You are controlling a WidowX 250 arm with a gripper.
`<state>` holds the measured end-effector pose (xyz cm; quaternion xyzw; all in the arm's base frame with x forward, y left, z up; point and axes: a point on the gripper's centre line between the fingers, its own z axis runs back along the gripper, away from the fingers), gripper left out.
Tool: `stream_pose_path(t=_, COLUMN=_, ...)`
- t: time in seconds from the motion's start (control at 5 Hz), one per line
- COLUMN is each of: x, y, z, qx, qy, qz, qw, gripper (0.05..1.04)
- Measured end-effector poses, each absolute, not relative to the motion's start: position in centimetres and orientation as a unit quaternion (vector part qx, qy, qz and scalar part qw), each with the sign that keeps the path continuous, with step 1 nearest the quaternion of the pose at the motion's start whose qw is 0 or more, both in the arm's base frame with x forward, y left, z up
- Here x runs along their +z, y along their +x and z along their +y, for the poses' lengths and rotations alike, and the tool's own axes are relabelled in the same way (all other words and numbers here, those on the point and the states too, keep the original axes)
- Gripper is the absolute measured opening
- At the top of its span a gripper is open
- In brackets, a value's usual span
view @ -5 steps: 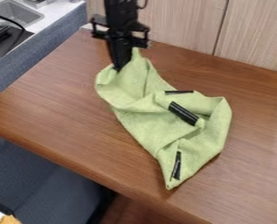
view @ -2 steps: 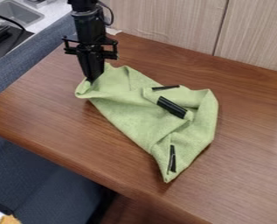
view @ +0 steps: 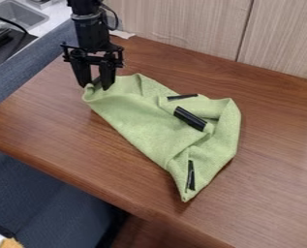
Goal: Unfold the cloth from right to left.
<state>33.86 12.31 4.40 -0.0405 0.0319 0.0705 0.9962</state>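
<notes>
One orange scrap (view: 11, 243) shows at the bottom left of your view, with blue padding (view: 42, 206) behind it. Next you come to the near edge of the wooden tabletop (view: 52, 126). Your green cloth (view: 136, 116) lies across the middle of it, partly folded, and its nearest end narrows to a point. Just beyond that point, a dark upright strip (view: 191, 175) marks the cloth. Farther up, you see a thick black strip (view: 191, 118) slanting across a raised fold, and beyond it a thin black strip (view: 182, 97). The cloth's right side is bunched and turned over on itself; the left side spreads more smoothly and runs up to the far left corner.

At that corner you have the claw (view: 96, 87), pointing down and open, its two fingers apart with some green edge showing between them. You can't tell whether the tips touch the cloth. Behind the arm, a white scrap (view: 122, 34) sits at the tabletop's far edge, against the wood-grain wall (view: 181, 29). At the upper left, you see a metal sink (view: 21, 15).
</notes>
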Motion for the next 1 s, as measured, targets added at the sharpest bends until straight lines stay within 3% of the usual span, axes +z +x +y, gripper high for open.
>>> stream_pose_path(t=0.2, x=4.1, y=33.5, z=12.2, qx=0.076, qy=-0.042, qz=0.038, qw=0.995, gripper=1.008)
stream_pose_path(t=0.6, x=9.2, y=33.6, z=12.6, qx=0.082, qy=-0.014, qz=-0.016, qw=0.996, gripper=1.001)
stream_pose_path(t=1.0, x=10.2, y=33.0, z=12.9, qx=0.109, qy=-0.034, qz=-0.037, qw=0.993, gripper=1.001)
